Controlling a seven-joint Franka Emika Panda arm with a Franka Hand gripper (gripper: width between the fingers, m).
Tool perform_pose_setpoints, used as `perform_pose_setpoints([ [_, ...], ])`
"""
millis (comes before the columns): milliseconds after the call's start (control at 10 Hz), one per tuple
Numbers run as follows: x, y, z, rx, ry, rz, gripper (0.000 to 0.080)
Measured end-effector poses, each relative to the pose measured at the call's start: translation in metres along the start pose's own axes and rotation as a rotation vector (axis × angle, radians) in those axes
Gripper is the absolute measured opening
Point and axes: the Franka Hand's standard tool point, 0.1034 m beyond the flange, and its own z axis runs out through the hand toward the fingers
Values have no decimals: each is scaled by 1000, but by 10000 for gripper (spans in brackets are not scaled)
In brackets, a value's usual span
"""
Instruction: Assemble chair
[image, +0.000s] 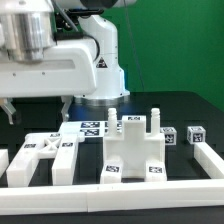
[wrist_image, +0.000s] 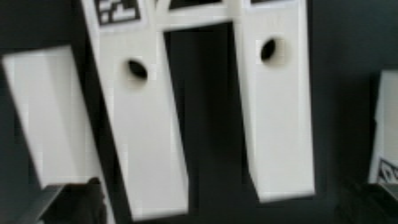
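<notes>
Black bench, edged by a low white rail (image: 60, 192), is carrying matte white plastic chair parts: a slotted flat panel (image: 40, 158) is lying at the exterior view's left, a blocky tagged piece (image: 135, 150) is standing centrally, and small cubes (image: 168, 133) are sitting behind it. Above the panel, the gripper (image: 37, 108) is hovering with jaws wide apart, holding nothing.

The black bench (image: 195, 108) holds white chair parts: a slotted panel (image: 45, 158) toward the exterior view's left, a blocky upright piece (image: 135, 150) in the middle, small tagged cubes (image: 170, 136) toward the right, and a low rail (image: 120, 190) along the front
</notes>
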Motion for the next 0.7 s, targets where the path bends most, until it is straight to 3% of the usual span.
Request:
perform_pose_setpoints([
  [300,-10,-17,20,-1,-31,-17,649],
  [700,-9,-17,21,-6,-16,-26,649],
])
